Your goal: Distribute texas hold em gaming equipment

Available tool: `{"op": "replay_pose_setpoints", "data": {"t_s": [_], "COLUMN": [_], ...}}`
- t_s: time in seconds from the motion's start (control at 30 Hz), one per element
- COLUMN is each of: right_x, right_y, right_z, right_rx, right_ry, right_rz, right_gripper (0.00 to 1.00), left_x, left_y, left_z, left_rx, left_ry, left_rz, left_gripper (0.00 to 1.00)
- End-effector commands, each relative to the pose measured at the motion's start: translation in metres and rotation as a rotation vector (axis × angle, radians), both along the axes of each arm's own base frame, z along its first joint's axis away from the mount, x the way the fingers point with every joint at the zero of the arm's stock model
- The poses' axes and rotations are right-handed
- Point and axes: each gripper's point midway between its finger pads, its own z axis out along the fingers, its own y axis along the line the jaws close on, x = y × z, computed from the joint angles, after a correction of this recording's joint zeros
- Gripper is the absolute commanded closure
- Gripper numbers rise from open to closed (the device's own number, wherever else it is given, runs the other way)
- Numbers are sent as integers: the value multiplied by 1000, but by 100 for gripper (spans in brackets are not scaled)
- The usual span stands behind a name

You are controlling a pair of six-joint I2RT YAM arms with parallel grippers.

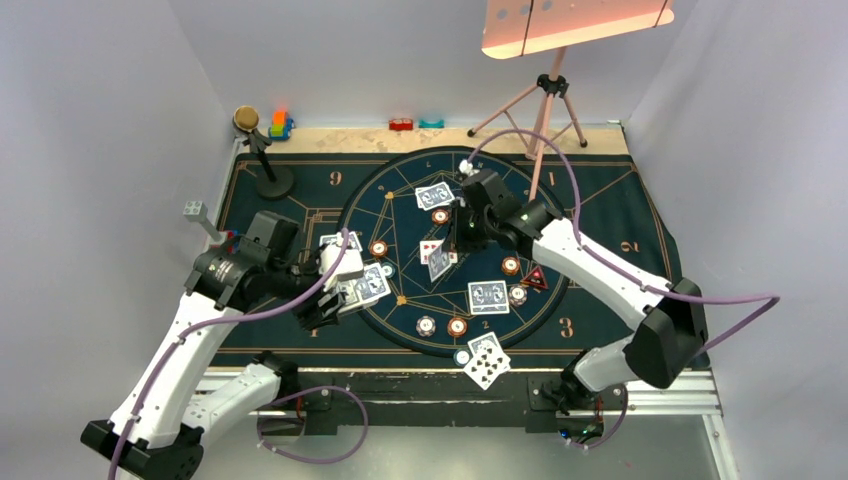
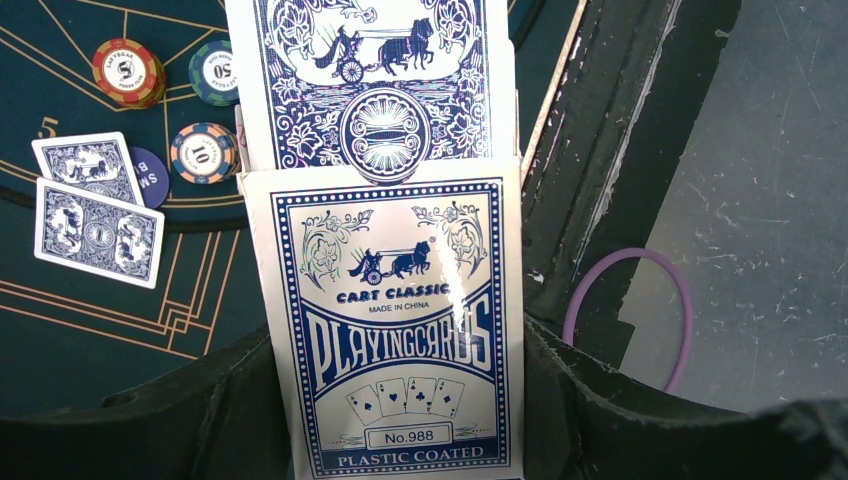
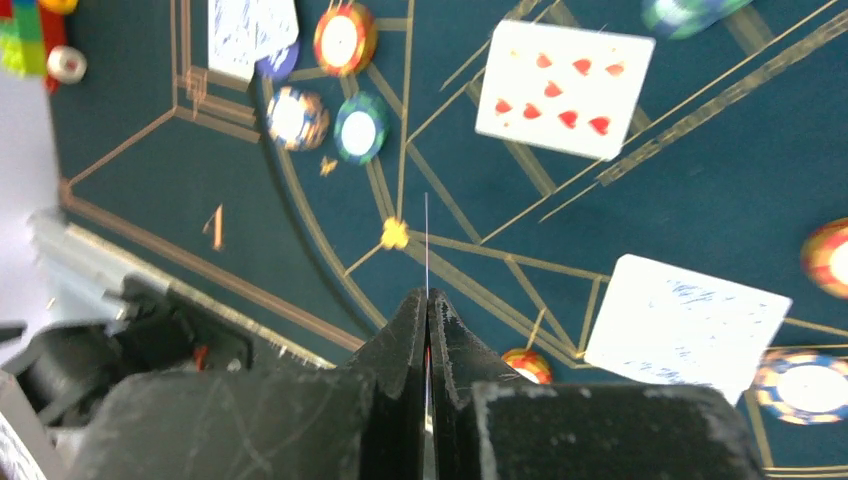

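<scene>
Blue-and-white card box (image 2: pixel 395 330) clamped between left gripper (image 2: pixel 400 420) jaws, lower centre of left wrist view; deck card (image 2: pixel 375 80) sticking out of box top. Chips (image 2: pixel 126 70) and two face-down cards (image 2: pixel 98 232) lie on mat (image 2: pixel 80 340), upper left of box. Right gripper (image 3: pixel 427 305) pinched shut on single card (image 3: pixel 426 235), seen edge-on mid-frame above mat; face-up red card (image 3: pixel 565 90) upper right of it.

Pale grey walls (image 1: pixel 100 100) rise on three sides; a pink panel (image 1: pixel 575 22) tops a tripod (image 1: pixel 545 105).
</scene>
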Motion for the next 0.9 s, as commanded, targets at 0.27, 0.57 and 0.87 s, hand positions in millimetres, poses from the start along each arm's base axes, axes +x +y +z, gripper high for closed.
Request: {"op": "replay_pose_setpoints", "data": {"t_s": [0.27, 0.57, 0.87], "right_x": [67, 85, 97], "right_y": [-84, -56, -16], "right_z": [-2, -15, -60], "right_rx": [-648, -975, -1038], "right_ry": [-146, -234, -221], "right_rz": [-270, -274, -190], "right_gripper": [100, 100, 100], "left_x": [-4, -5, -7], "left_y": [-3, -3, -1], "left_z": [6, 8, 10], "left_rx": [-35, -34, -29], "left_ry": [-16, -14, -16], "left_rz": [-15, -13, -10], "left_gripper": [100, 100, 100]}}
